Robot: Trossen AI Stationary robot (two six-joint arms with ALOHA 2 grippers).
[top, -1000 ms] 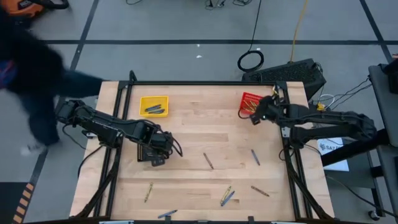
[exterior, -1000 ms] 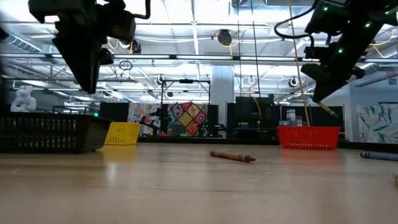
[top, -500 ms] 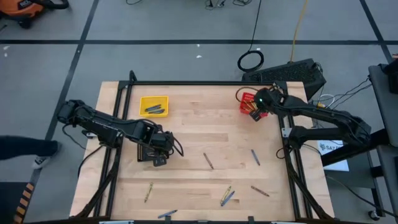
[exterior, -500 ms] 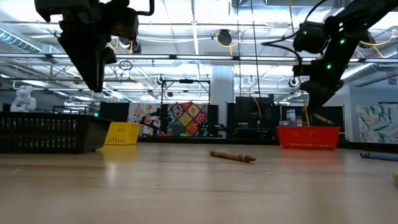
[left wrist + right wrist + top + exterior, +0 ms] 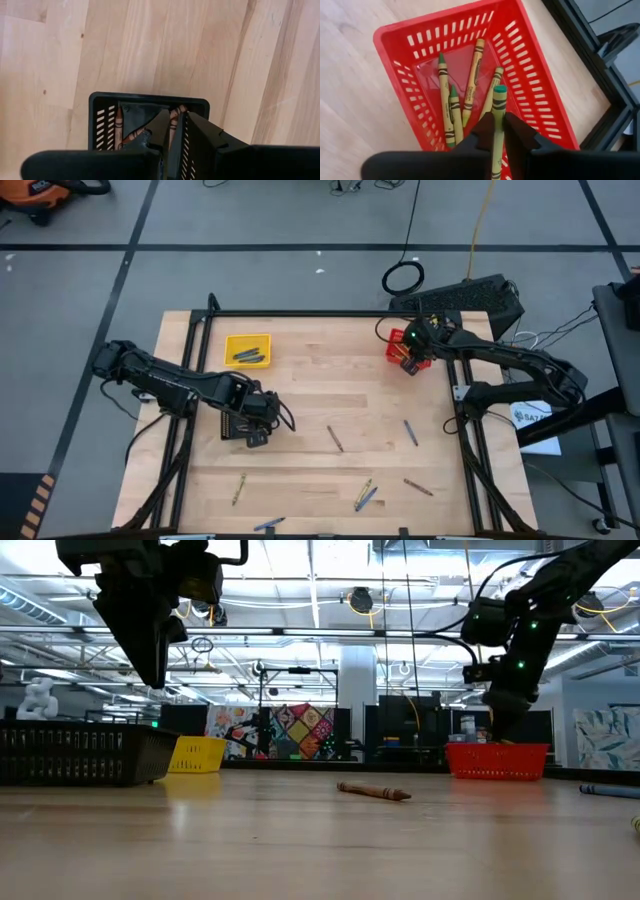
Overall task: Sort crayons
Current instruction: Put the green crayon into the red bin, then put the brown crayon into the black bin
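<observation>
Right gripper [image 5: 494,131]: over the red basket [image 5: 535,60] near the table's far right corner, its fingers pinching a green crayon [image 5: 497,125].
Held crayon: long axis runs across the gripper's fingers, tip out over the basket's floor, roughly in line with the green crayons [image 5: 451,112] already lying there.
The relation that counts: the basket sits directly below the held crayon, so I'd judge a simple let-go would land it inside.
Left gripper [image 5: 172,131]: above the black basket [image 5: 100,102] toward the table's left side, fingers a little apart and empty; brown crayons [image 5: 119,125] lie below.
Loose crayons [image 5: 335,439]: strewn mid-table and toward the near edge, nearer the left arm.
</observation>
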